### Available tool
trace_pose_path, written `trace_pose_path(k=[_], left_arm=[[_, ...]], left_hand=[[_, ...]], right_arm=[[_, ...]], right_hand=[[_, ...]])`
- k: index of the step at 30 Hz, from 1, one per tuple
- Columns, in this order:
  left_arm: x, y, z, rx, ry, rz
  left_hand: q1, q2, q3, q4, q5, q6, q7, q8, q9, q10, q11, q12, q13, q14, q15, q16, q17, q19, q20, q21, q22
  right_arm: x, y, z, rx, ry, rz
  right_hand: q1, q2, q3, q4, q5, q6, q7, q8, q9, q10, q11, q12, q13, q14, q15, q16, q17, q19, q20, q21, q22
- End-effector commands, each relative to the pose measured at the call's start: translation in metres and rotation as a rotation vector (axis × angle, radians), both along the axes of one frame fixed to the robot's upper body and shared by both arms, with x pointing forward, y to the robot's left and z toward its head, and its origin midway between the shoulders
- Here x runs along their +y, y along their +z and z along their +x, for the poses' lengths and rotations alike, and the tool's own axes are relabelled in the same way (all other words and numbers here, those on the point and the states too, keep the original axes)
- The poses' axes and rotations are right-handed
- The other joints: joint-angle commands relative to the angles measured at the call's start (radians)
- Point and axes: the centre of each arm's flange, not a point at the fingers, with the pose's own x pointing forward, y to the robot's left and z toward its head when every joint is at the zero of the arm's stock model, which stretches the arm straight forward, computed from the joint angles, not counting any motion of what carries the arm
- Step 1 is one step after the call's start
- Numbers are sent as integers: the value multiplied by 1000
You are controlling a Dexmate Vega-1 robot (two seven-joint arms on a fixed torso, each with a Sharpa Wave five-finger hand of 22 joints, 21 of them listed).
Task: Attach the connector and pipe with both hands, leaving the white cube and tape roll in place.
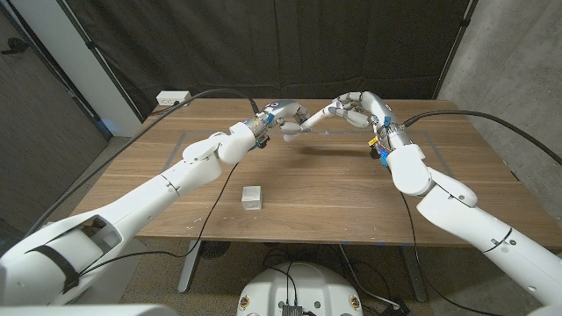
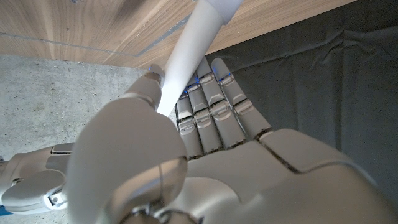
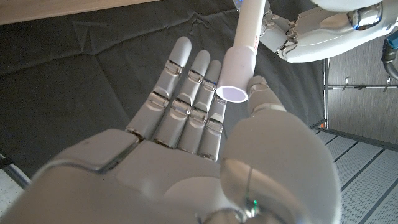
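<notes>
Pipe (image 1: pixel 314 118) and connector (image 3: pixel 236 76) already look joined: in the right wrist view the wider connector sits on the pipe's end. The piece hangs above the far middle of the surface (image 1: pixel 351 189), spanning both hands. The left hand (image 1: pixel 283 118) clamps the pipe between thumb and fingers; the right hand (image 1: pixel 354 109) pinches the connector end. The white cube (image 1: pixel 253 196) rests untouched nearer the robot. What remains, I judge, is pressing the joint fully home.
</notes>
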Motion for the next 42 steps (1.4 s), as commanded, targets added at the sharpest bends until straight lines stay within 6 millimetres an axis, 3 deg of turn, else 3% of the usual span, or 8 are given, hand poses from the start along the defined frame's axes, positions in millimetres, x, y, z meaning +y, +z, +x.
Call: trace_pose_path(k=[1, 42], left_arm=[[-9, 0, -1, 1, -15, 30], [-1, -5, 3, 35, -23, 19]], left_hand=[[48, 48, 66, 36, 5, 40, 32, 6, 6, 38, -32, 6, 4, 37, -33, 8, 3, 8, -16, 10, 2], [47, 47, 68, 38, 5, 41, 32, 6, 10, 39, -32, 5, 22, 34, -35, 7, 5, 5, -17, 13, 2]], right_arm=[[4, -2, 1, 0, 12, 12], [7, -5, -1, 20, -1, -10]], right_hand=[[82, 84, 34, 36, 5, 88, -37, 4, 5, 9, -4, -1, 4, 11, -70, -1, 5, -2, -104, 7, 5], [83, 83, 31, 39, 5, 95, -38, -4, 14, 17, -6, -11, 5, 24, -70, -5, 8, -6, -104, 26, 4]])
